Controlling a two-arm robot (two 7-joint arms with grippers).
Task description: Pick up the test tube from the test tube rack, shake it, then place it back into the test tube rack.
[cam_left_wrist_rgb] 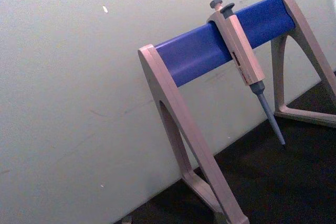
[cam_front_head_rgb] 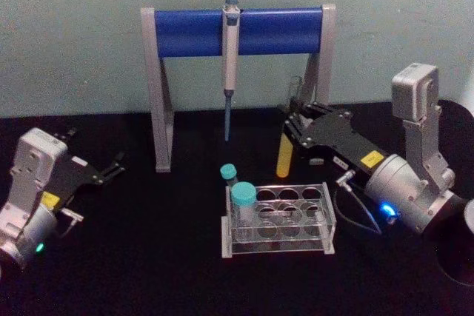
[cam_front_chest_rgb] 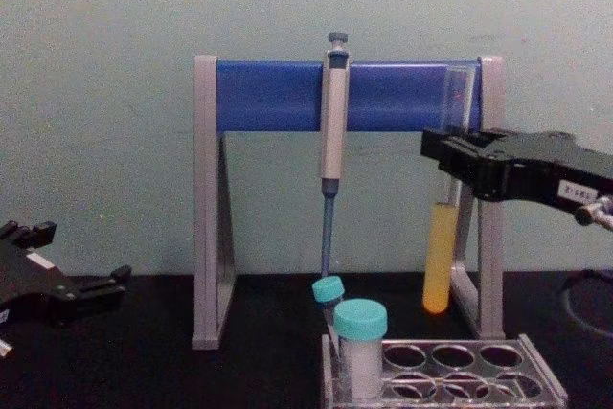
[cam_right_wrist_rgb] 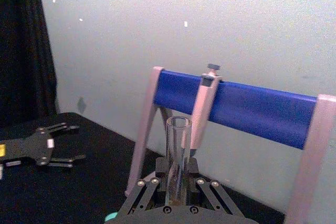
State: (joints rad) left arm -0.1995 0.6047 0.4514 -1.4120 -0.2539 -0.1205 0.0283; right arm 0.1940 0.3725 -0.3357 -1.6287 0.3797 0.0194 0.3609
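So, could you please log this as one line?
right pincer: shut on yellow-filled clear glass test tube, outside clear plastic rack; left pincer: open, parked

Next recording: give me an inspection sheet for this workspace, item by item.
Surface: black table, no spill seen.
Job's things: test tube, yellow liquid inside, upright, held out of the test tube rack, behind it.
Clutter: pipette hanging on pipette stand; teal-capped vial in the rack; second vial tilted at its far left corner.
Grippers: right gripper shut on the tube; left gripper open, low at the left.
Cables: grey cable looping at the right wrist.
Surroundings: pale wall.
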